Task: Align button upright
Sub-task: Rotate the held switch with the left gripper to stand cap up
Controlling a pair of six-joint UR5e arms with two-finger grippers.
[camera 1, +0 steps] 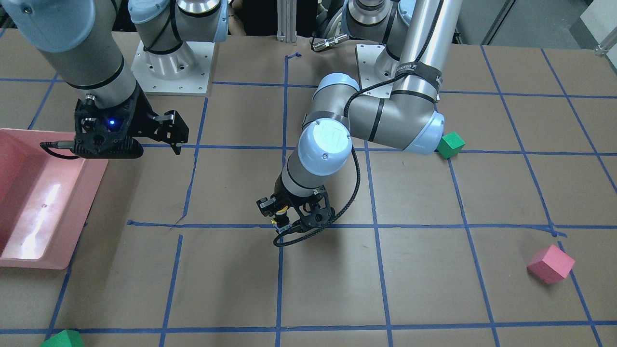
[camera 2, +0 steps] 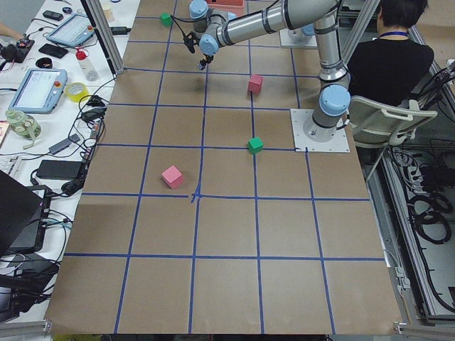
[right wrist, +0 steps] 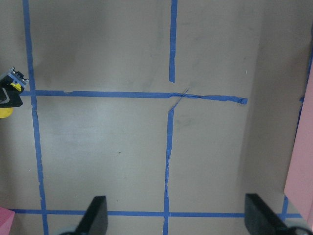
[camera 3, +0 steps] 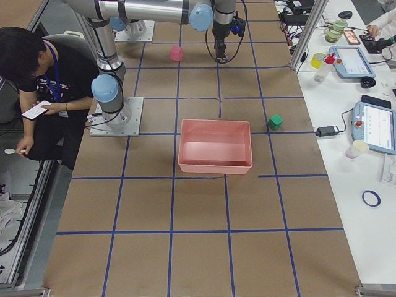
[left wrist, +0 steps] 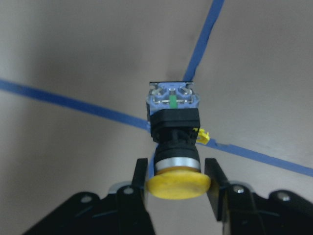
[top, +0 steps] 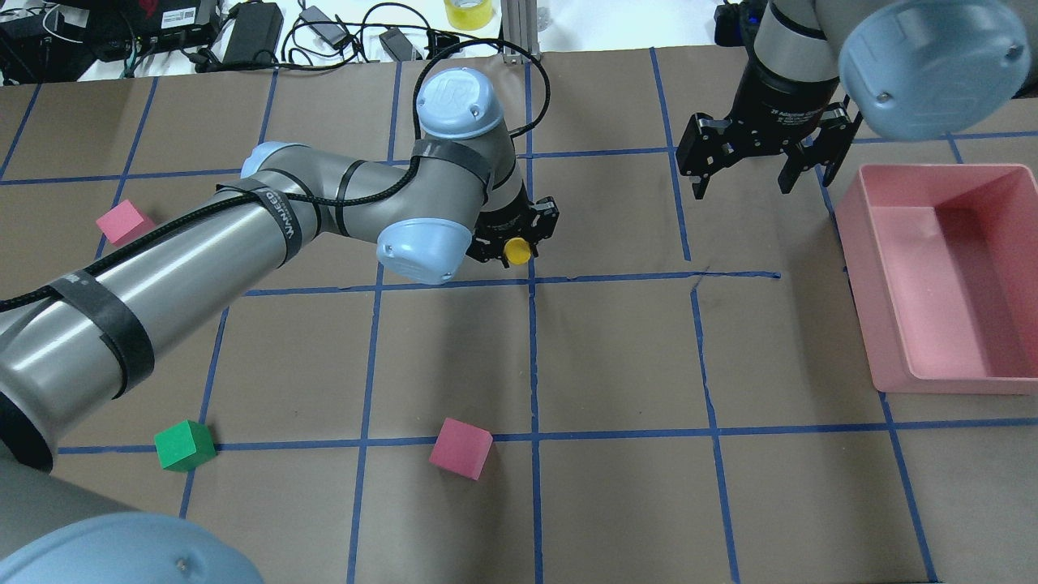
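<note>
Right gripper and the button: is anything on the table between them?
No objects: only bare brown paper crossed by blue tape. The overhead view shows this between the right gripper and the button; the right wrist view agrees.

We are seeing a push-button (left wrist: 174, 142) with a smooth matt yellow plastic cap and shiny metal collar, a matt brown paper table covering (top: 616, 357), and a glossy pink plastic bin (top: 957, 384).
</note>
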